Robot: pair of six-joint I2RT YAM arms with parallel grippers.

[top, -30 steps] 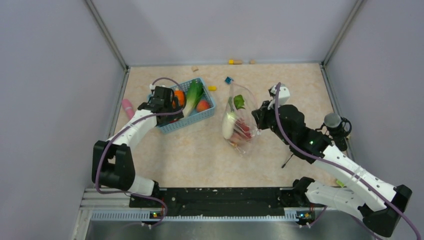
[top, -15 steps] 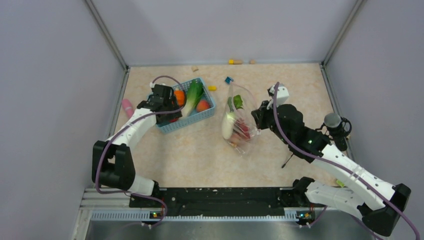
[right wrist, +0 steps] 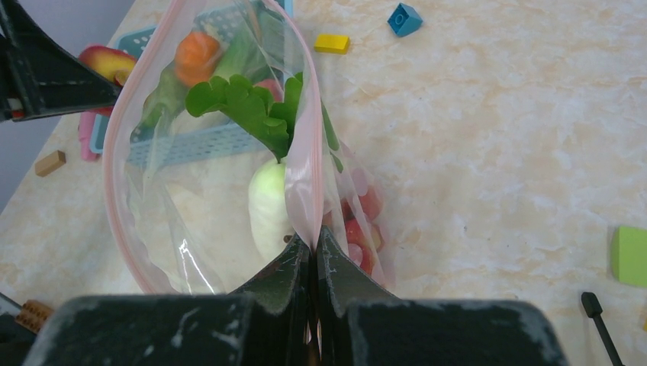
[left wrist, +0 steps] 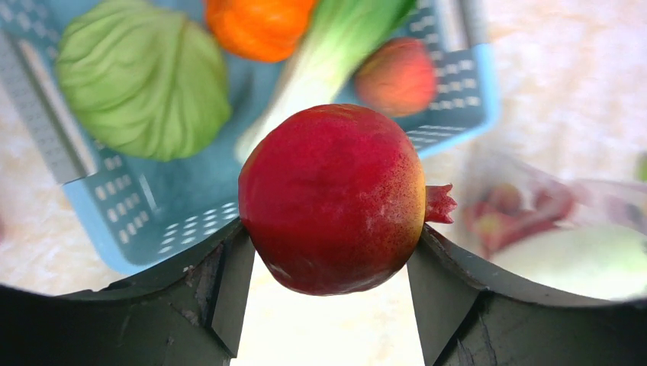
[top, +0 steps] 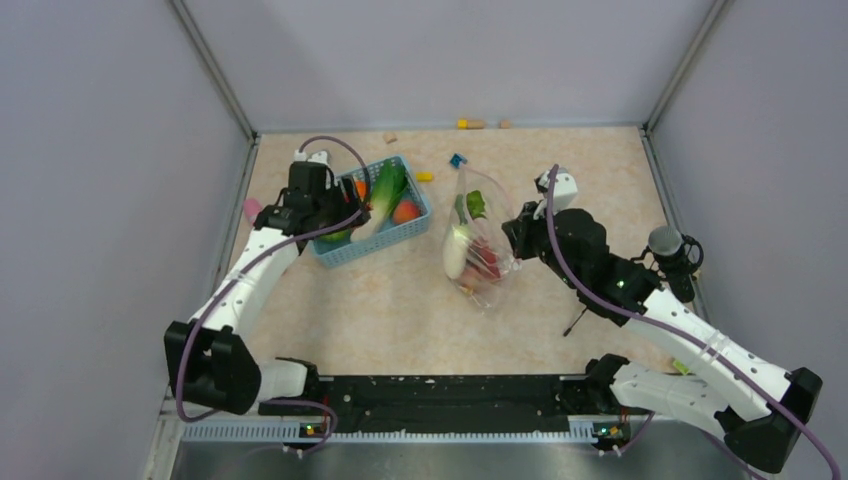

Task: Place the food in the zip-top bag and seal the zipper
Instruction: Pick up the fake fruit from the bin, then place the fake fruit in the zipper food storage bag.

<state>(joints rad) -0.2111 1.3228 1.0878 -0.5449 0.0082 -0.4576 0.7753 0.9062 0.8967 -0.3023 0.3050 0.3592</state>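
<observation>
Mid-transfer: the left claw (left wrist: 329,230), its jaws spread wide, grips a red pomegranate (left wrist: 332,183) by both sides, above the left part of the light blue basket (left wrist: 160,221) at the upper left of the overhead frame. At centre right, the right claw (right wrist: 313,245) is pinched fully closed on the pale pink zipper (right wrist: 304,164), holding up one edge of the clear zip-top bag (right wrist: 175,221) so that its mouth gapes in a wide loop toward the basket.

The packing appears to be roughly half finished. A white radish (right wrist: 267,206), a green leafy sprig (right wrist: 244,107) and some red pieces (right wrist: 358,221), too blurred by the plastic to name, already lie inside the bag. Four items remain in the basket: a green cabbage (left wrist: 145,88), an orange (left wrist: 259,27) lobed vegetable, a long pale-stemmed green (left wrist: 328,53) and a red-orange round fruit (left wrist: 397,76).

The pomegranate has yet to cross the bare stretch of desk (right wrist: 496,152) between basket and bag. The zipper stands wide open along its whole length, so sealing has not begun. A blue block (right wrist: 404,19) and a yellow block (right wrist: 332,43) lie loose on the desk beyond the bag, apart from the work.
</observation>
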